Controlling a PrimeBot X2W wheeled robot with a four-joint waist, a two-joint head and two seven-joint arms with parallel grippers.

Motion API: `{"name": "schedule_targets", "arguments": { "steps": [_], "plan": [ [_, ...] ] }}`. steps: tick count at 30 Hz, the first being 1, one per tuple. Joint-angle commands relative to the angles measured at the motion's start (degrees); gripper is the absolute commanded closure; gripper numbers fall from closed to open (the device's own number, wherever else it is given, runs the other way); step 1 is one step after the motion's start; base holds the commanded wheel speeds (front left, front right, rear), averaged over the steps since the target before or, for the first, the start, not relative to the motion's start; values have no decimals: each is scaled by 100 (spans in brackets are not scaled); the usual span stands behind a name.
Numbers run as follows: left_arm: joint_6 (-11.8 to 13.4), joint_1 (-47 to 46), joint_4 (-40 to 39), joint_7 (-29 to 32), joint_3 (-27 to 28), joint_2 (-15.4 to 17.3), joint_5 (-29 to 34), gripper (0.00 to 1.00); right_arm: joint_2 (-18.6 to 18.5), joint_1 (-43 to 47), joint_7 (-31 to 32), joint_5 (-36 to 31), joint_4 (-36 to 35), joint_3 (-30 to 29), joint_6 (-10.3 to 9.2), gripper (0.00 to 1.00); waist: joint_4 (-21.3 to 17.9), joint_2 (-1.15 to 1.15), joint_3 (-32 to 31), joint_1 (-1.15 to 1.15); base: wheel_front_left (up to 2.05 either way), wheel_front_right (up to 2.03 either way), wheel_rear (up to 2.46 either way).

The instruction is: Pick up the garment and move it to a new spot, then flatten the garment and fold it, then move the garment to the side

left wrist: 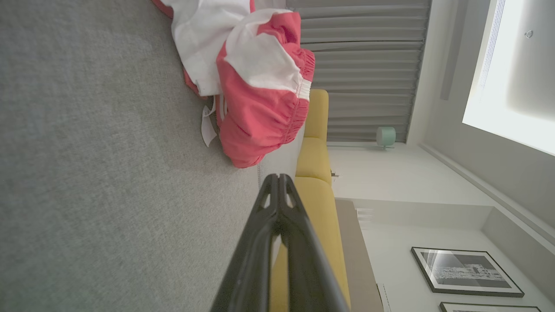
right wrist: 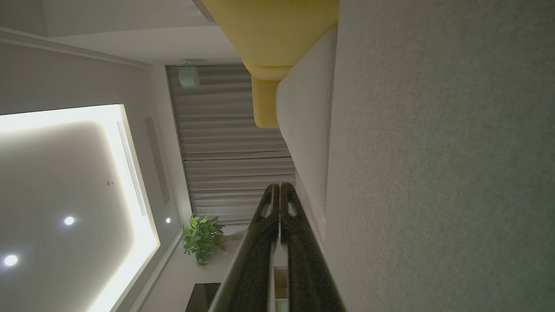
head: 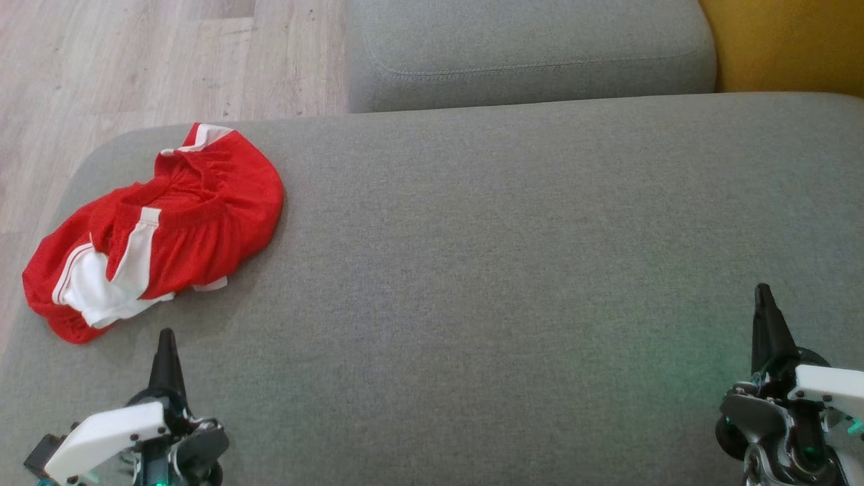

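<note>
While both pincers are held fully closed and empty, the garment (head: 91, 291) (left wrist: 204, 30) is seen crumpled in a heap at the left end of the grey sofa seat (head: 486, 256), close to its rounded edge. Red mesh fabric is shown, with a white sleeve edged in thin red and white stripes bunched at the near end. Lettering or number cannot be made out in the folds. A gathered red part (head: 229, 189) with a plain white band lies at the far end of the heap; whether it is a separate piece cannot be told. The left gripper (head: 165, 341) (left wrist: 277, 182) is placed just short of the heap, not touching. The right gripper (head: 763, 297) (right wrist: 279, 188) is placed over bare cushion, well apart from the garment.
</note>
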Motion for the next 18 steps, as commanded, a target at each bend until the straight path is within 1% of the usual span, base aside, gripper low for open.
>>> {"name": "schedule_targets", "arguments": {
  "steps": [1, 12, 13, 18],
  "plan": [
    [-36, -294, -167, 16, 234, 20, 51, 100, -31, -305, 32, -14, -177, 123, -4, 100, 0, 0, 0, 0, 0, 0, 0],
    [-36, -294, -167, 16, 234, 20, 51, 100, -31, -305, 32, -14, -177, 123, -4, 100, 0, 0, 0, 0, 0, 0, 0],
    [0, 0, 0, 0, 0, 0, 1, 0, 0, 0, 0, 0, 0, 1, 0, 0, 0, 0, 0, 0, 0, 0, 0],
    [6, 148, 300, -23, -59, -6, 19, 0, 25, 162, -20, -2, 304, 35, 0, 0, 0, 0, -2, 0, 0, 0, 0]
  ]
}}
